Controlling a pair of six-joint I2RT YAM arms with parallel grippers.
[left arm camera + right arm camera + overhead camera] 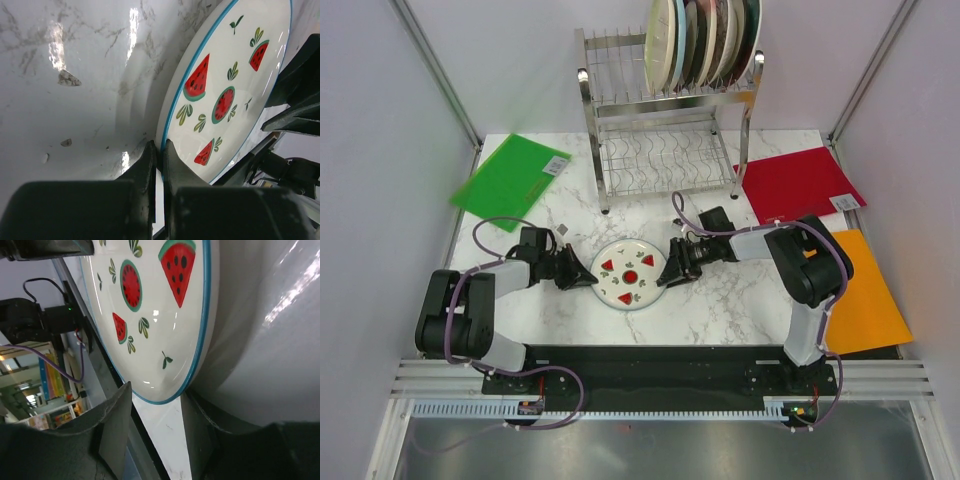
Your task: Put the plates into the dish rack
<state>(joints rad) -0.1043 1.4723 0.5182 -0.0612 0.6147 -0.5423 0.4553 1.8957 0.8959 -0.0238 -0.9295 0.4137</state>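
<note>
The white watermelon plate with a blue rim lies on the marble table between both arms. My left gripper is shut on its left rim; in the left wrist view the gripper pinches the blue edge of the plate. My right gripper is open at the right rim; in the right wrist view the gripper straddles the edge of the plate with a gap on both sides. The chrome dish rack stands behind, with several plates upright in its top tier.
A green mat lies at the back left, a red mat at the back right and an orange mat at the right. White walls enclose the table. The rack's lower tier holds no plates.
</note>
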